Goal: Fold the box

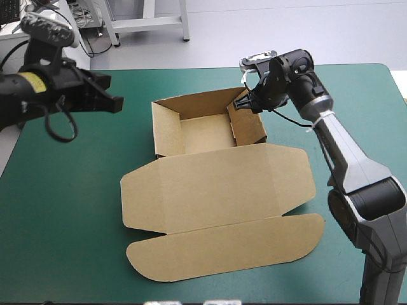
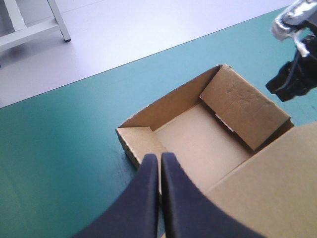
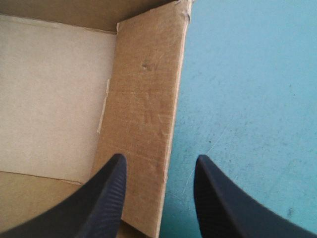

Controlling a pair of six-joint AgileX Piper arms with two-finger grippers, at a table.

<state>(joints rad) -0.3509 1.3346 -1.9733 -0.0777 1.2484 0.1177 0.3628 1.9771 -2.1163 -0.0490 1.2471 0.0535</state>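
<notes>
Straddling the box wall (image 3: 143, 124) at three o'clock, right gripper (image 3: 158, 163) fingers (image 3: 111, 188) spread; left gripper (image 2: 159, 156) at nine o'clock, fingers pressed together.

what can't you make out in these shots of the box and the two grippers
- High view: the right gripper is dark against the right wall of the box; contact cannot be told.
- Left wrist view: the left gripper covers the tray's corner beside the lid; the frame edge cuts the lid off.
- Right wrist view: only the right wall and some of the floor, back wall and lid show; the rest of the box is out of frame.
</notes>
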